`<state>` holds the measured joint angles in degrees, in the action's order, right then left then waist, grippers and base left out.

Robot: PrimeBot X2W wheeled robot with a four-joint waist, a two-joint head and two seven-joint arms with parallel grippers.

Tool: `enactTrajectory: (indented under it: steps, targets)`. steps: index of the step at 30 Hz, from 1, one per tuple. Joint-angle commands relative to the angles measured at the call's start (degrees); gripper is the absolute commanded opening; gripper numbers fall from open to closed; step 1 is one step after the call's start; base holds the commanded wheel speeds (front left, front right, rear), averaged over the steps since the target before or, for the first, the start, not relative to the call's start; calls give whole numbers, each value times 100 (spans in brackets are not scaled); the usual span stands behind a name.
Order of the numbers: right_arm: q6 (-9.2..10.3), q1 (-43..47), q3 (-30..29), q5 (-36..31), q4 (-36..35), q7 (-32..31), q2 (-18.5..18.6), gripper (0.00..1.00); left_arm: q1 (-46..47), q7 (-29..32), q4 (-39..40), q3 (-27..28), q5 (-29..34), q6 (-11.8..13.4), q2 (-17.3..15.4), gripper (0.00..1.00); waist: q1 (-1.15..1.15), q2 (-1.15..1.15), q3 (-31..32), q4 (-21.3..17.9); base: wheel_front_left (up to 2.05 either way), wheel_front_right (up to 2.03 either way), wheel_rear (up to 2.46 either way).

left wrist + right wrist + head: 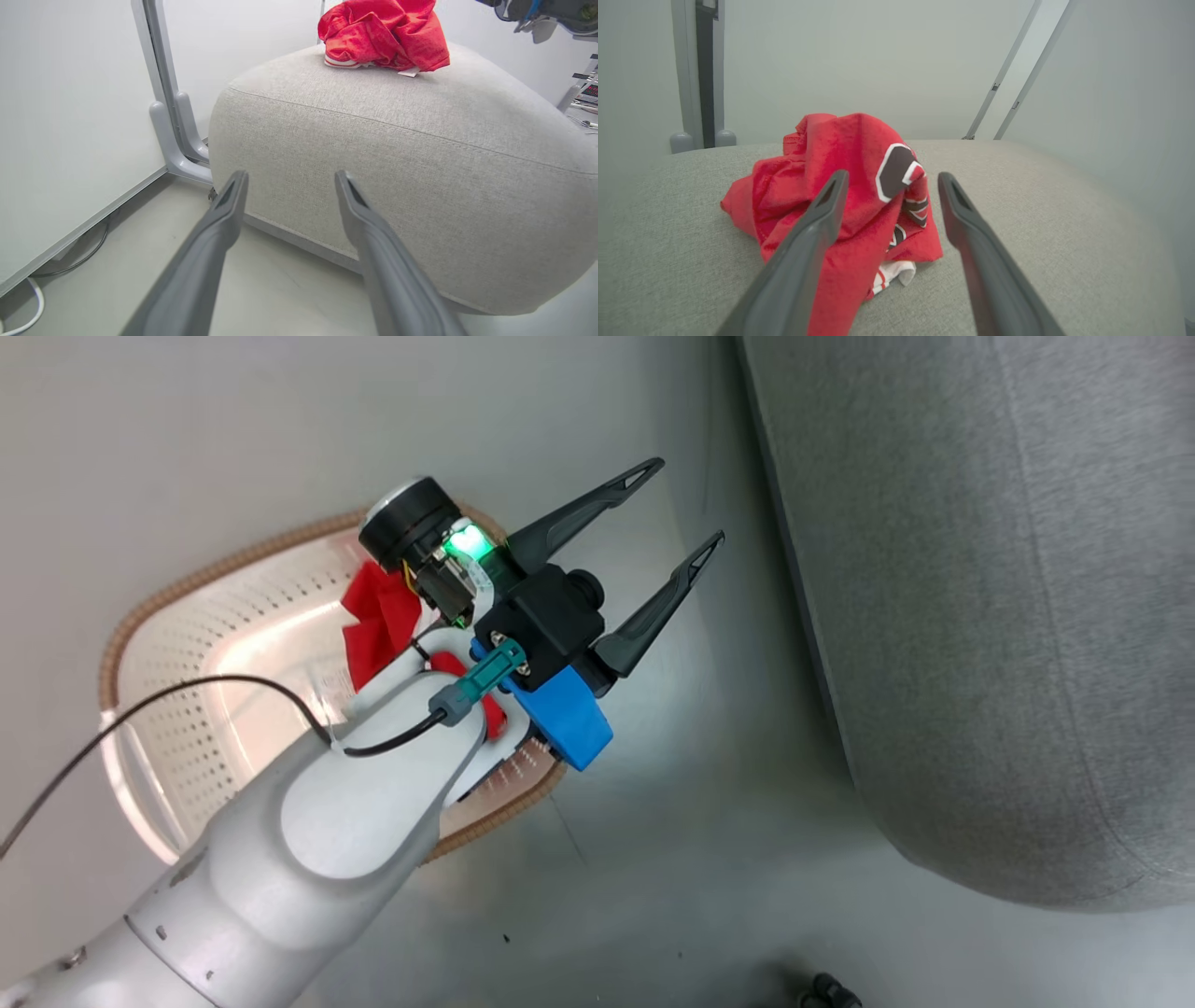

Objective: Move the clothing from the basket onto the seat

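Between basket (233,558) and seat (980,616), open floor (709,784)

The right pincer (892,176) stood with its fingers spread wide apart. Beyond them the clothing (864,144), a crumpled red heap, lay on the grey seat (1041,210) (contact with the fingers could not be judged). A black white-edged number (894,172) showed on its right side and white trim (896,275) at its near edge. A grey post (698,74) stood behind at left, against a pale wall (854,60).
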<state>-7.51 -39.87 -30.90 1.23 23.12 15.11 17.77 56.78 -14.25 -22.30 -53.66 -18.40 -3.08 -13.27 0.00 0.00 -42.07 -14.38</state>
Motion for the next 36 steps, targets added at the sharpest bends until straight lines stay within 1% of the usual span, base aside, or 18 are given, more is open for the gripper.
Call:
enactTrajectory:
  steps: [1,6,9,15,23,29,36]
  targets:
    - [4,123,31,8,-81,7,-25,100,-87,-44,-32,53,-30,33,11,100,0,0,340,93,0,0,0]
    - [4,556,389,-77,-568,6,-124,100,-397,-98,-185,306,-222,162,60,100,0,0,936,254,0,0,0]
    - [4,738,692,-127,-828,6,-179,100,-639,-97,-123,592,-325,268,78,100,0,0,1280,376,0,0,0]
    - [3,1027,1341,-204,-1137,6,-321,100,-1305,-99,89,1338,-388,467,52,100,0,0,1922,684,0,0,0]
    - [3,1443,2060,-236,-1308,6,-579,100,-2226,-98,453,2436,-182,575,177,100,0,0,2628,1198,0,0,0]
    - [3,1847,2490,-176,-1322,6,-843,100,-2923,-97,637,3234,6,532,326,100,0,0,3112,1510,0,0,0]
    - [4,2389,2814,-67,-1272,6,-1041,100,-3704,-97,782,3943,286,362,516,100,0,0,3535,1828,0,0,0]
